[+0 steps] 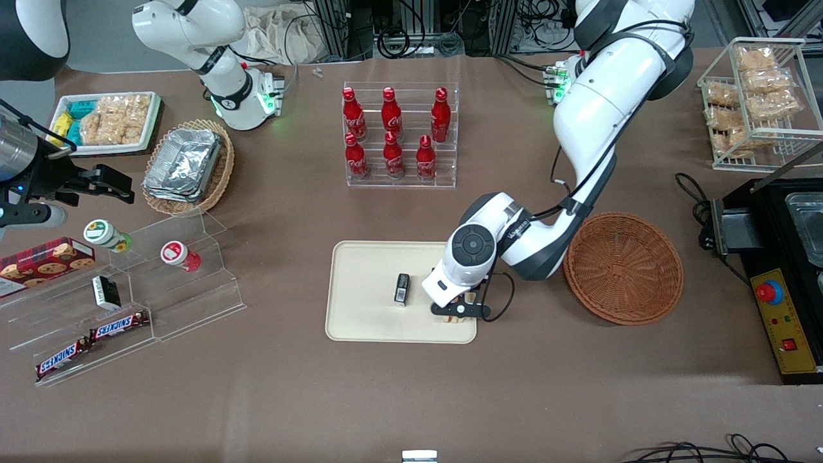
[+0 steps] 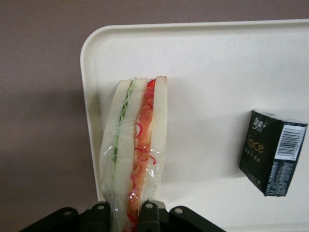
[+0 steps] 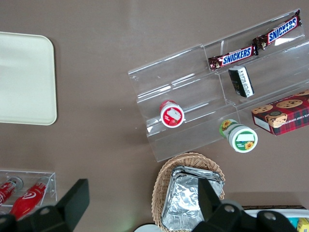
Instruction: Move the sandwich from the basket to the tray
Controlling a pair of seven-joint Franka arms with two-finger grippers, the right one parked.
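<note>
My gripper (image 1: 458, 313) hangs low over the cream tray (image 1: 360, 270), at the tray's corner nearest the front camera on the basket's side, shut on the sandwich (image 2: 136, 145). The sandwich is a wrapped wedge of pale bread with green and red filling, held between the fingers (image 2: 148, 212) by one end, its length lying over the tray (image 2: 217, 72) close to the rim. In the front view only a sliver of the sandwich (image 1: 455, 318) shows under the hand. The reddish-brown wicker basket (image 1: 624, 267) stands beside the tray, toward the working arm's end, with nothing in it.
A small black box (image 1: 402, 288) stands on the tray, close to the gripper. A clear rack of red bottles (image 1: 398, 135) is farther from the front camera. A tan basket of foil containers (image 1: 186, 164) and clear snack shelves (image 1: 128, 289) lie toward the parked arm's end.
</note>
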